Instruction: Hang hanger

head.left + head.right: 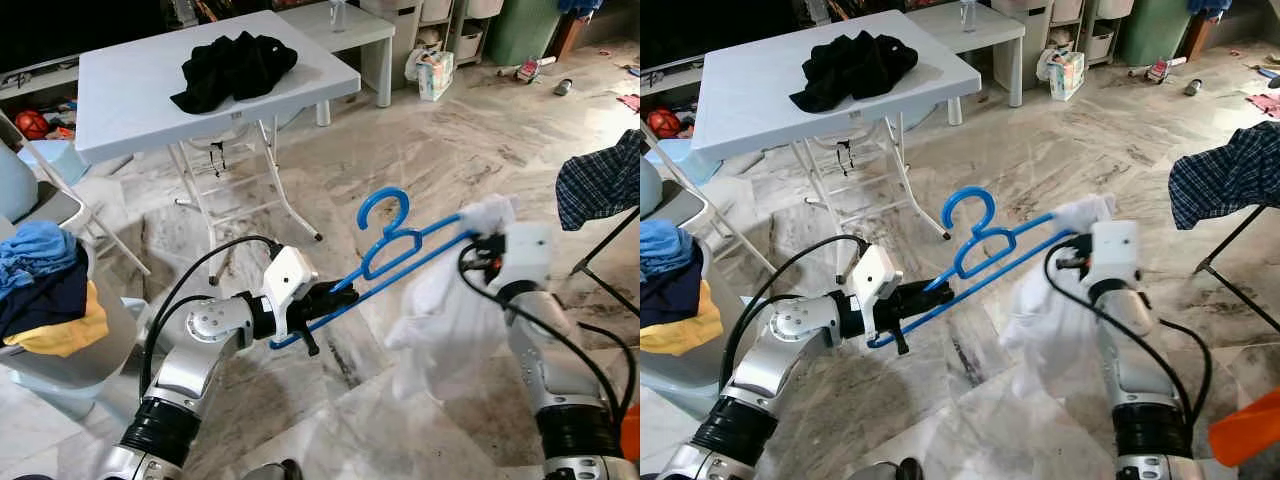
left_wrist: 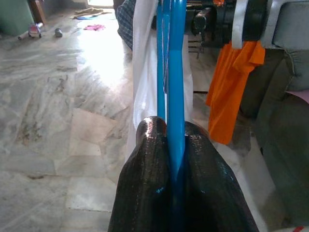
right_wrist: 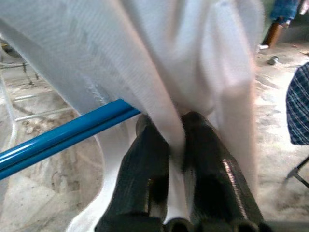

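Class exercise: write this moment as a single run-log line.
left gripper: shut on blue plastic hanger | right gripper: shut on white cloth garment | hanger: held mid-air, not hung

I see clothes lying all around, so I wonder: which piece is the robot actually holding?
The white garment. It is pinched in the right hand and draped over the blue hanger; the black clothes lie on the table.

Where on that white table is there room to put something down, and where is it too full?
The folding table is bare on its near-left half and along its front edge, left of the black clothes. The far-right part is crowded by that pile. The laundry basket at the robot's left is heaped with clothes, so there is no room there.
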